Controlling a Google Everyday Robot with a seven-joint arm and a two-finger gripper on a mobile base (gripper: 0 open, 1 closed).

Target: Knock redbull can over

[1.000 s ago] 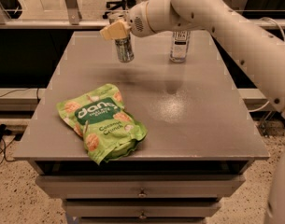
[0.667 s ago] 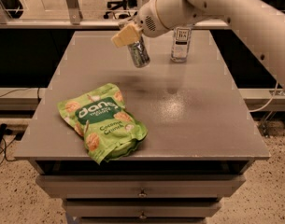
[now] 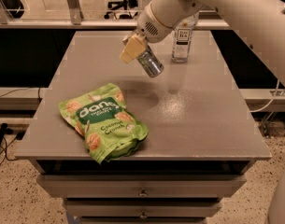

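The redbull can (image 3: 150, 63) is a slim silvery-grey can, steeply tilted with its shiny end pointing to the lower right, over the far middle of the grey table (image 3: 203, 120). My gripper (image 3: 132, 48), cream-tipped, sits right against the can's upper left end, at the end of the white arm (image 3: 217, 3) that reaches in from the upper right. The can is lifted off the table; a faint shadow lies below it.
A clear plastic water bottle (image 3: 181, 43) with a label stands upright just right of the can at the table's far side. A green snack bag (image 3: 103, 121) lies flat at the front left. Drawers run below the table front.
The can hung nearly upright from my gripper at the far left-middle; it has since tilted steeply and shifted right and toward the front, with my gripper moving along with it.
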